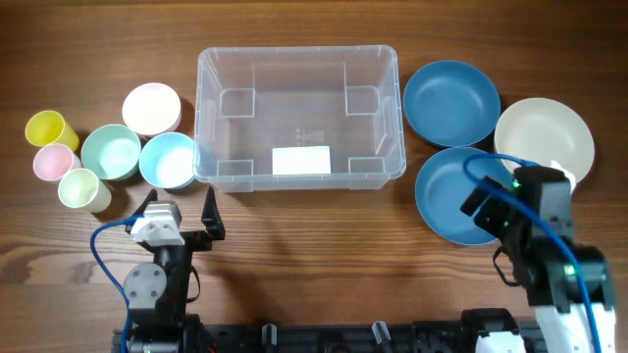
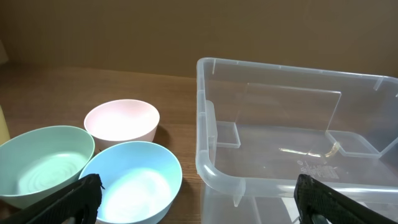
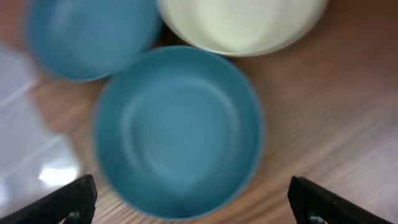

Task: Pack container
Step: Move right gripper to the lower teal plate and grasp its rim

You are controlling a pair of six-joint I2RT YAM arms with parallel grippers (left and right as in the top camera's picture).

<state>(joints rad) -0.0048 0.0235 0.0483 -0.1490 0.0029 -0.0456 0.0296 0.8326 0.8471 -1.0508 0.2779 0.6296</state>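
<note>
The clear container [image 1: 206, 118] stands empty at the table's middle back, with a white label [image 1: 300, 160] on its floor. My left gripper [image 1: 179, 200] sits open just in front of its near left corner. In the left wrist view the container's corner [image 2: 214, 171] and a light blue bowl [image 2: 134, 180] lie ahead of the open left gripper [image 2: 199, 199], which holds nothing. My right gripper [image 1: 483, 201] hovers open over the nearer blue plate [image 1: 446, 196]. That plate [image 3: 177, 127] fills the blurred right wrist view, between the open right gripper's [image 3: 193, 199] fingers.
Left of the container stand a pink bowl [image 1: 151, 108], a green bowl [image 1: 111, 152], the light blue bowl [image 1: 169, 160] and yellow [image 1: 45, 128], pink [image 1: 53, 161] and pale green [image 1: 79, 189] cups. To its right lie a second blue plate [image 1: 450, 102] and a cream plate [image 1: 545, 140].
</note>
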